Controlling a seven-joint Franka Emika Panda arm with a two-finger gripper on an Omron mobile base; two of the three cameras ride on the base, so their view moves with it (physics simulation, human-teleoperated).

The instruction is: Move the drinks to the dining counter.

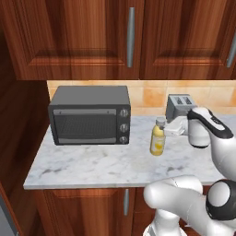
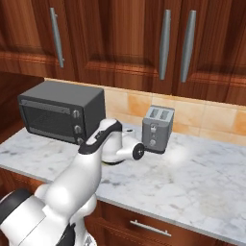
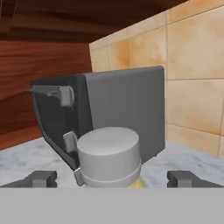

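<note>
One of the drinks, a small yellow bottle (image 1: 157,139) with a white cap (image 3: 108,154), stands upright on the marble worktop (image 1: 92,162), just right of the toaster oven. My gripper (image 1: 168,127) reaches toward it from the right at cap height. In the hand view my gripper (image 3: 112,179) is open, with one dark fingertip (image 3: 41,178) on each side of the cap and a clear gap to it. Nothing is held. In the right base view my own arm hides the bottle. The dining counter is out of view.
A dark grey toaster oven (image 1: 90,115) (image 2: 60,111) sits at the left of the worktop, close to the bottle. A silver toaster (image 1: 179,106) (image 2: 157,129) stands against the tan tile backsplash behind my hand. Wooden wall cabinets (image 1: 129,37) hang overhead.
</note>
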